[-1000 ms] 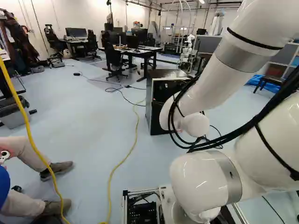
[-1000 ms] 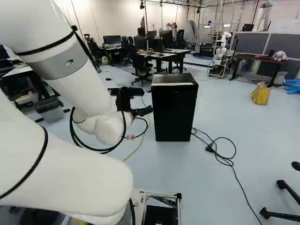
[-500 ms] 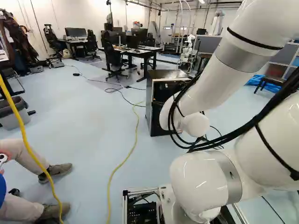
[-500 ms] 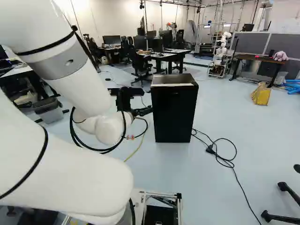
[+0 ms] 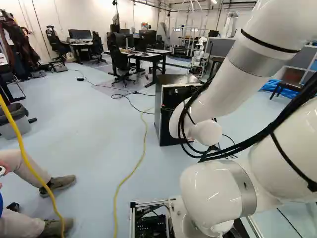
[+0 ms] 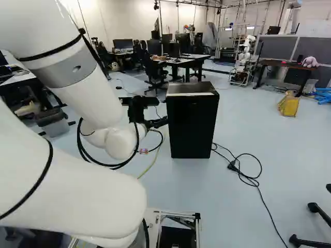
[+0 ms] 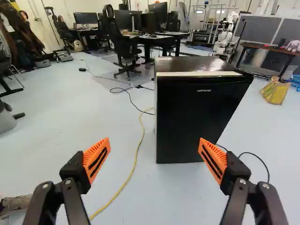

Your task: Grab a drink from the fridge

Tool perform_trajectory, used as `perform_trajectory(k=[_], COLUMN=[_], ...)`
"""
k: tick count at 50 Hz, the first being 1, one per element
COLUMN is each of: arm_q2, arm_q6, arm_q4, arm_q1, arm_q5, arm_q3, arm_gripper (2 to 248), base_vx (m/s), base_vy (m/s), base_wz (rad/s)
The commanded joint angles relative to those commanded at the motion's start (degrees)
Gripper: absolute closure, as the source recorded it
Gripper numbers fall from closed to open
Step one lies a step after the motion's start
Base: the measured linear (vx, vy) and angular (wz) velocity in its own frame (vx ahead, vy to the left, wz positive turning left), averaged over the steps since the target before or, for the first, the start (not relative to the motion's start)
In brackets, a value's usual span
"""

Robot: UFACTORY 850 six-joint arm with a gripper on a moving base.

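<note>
Wrist view: the claw (image 7: pixel 154 150) is spread wide, nothing gripped, short of the fridge (image 7: pixel 199 112); the drink is unseen, presumably kept inside the fridge; the door (image 6: pixel 192 126) should be approached slowly, its edge lined up before contact, lest the fridge be shoved.

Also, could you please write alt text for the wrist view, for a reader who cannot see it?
A closed black fridge stands ahead of the robot's open gripper, which holds nothing between its orange pads. A yellow cable runs along the pale blue floor beside the fridge, with desks and chairs farther back.
</note>
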Motion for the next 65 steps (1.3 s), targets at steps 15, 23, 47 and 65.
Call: perform_trajectory(k=[15,23,47,65], arm_q2=[0.0,0.0,0.0,0.0], arm_q6=[0.0,0.0,0.0,0.0], arm_q4=[0.0,0.0,0.0,0.0], arm_q1=[0.0,0.0,0.0,0.0], arm_q5=[0.0,0.0,0.0,0.0], arm_q3=[0.0,0.0,0.0,0.0], arm_gripper=[3,3,3,3], base_vx=[0.035,0.04,0.039,0.036], base_vy=[-0.001,-0.001,0.001,-0.001], base_wz=[-0.002,-0.002,-0.003,-0.003])
